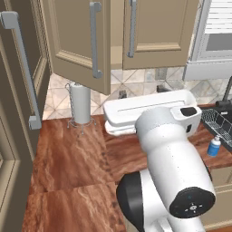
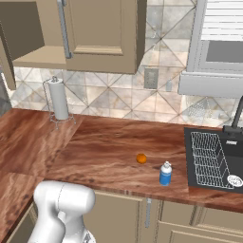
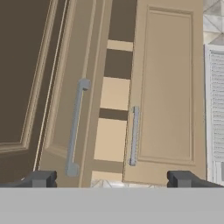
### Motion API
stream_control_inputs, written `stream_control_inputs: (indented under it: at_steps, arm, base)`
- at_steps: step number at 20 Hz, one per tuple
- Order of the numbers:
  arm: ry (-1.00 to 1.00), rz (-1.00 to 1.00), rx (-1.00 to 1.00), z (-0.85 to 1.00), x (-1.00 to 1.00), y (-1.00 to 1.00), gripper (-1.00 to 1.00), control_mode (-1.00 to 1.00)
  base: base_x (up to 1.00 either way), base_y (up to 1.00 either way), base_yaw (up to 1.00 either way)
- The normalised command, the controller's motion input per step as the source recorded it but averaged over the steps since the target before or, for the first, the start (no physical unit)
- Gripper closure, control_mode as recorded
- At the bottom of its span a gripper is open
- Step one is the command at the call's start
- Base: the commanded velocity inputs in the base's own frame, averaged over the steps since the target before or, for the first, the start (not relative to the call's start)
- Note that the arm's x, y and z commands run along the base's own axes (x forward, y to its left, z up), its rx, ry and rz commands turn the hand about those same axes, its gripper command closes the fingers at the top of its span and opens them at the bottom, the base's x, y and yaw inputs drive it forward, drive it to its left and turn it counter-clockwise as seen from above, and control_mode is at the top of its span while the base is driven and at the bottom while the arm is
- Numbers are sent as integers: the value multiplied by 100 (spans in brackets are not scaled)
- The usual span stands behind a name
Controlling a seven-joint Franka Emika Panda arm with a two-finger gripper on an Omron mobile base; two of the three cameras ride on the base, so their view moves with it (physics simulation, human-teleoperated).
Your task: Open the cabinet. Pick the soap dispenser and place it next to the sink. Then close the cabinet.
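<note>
The beige cabinet hangs above the counter. Its left door is swung partly out and its right door is closed. In the hand view the cabinet faces me, bare shelves showing in the gap between the two grey bar handles. My gripper is open and holds nothing; its dark fingertips stand wide apart below the doors. The blue soap dispenser with its white pump stands upright on the counter, just left of the sink. The soap dispenser also appears beside the sink in the left base view.
A paper towel roll on a wire stand sits by the back wall. A small orange ball lies left of the dispenser. A tall dark brown cabinet flanks the left. A window with blinds is above the sink.
</note>
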Motion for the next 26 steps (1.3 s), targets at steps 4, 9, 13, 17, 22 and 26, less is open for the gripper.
stream_control_inputs:
  at_steps: [4, 9, 13, 17, 22, 26]
  arm:
    - [0, -7, -3, -16, 24, 4, -100, -100]
    - [0, -6, -2, -9, 24, 4, -100, -100]
    - [0, -1, 0, 0, 23, 6, -100, -100]
    - [0, 0, 0, 0, 27, 7, -100, -100]
    - [0, 0, 0, 0, 14, 16, -100, -100]
    - [0, 0, 0, 0, 13, 16, -100, -100]
  base:
    - [0, 0, 0]
    - [0, 0, 0]
    - [0, 0, 0]
    - [0, 0, 0]
    - [0, 0, 0]
    - [0, 0, 0]
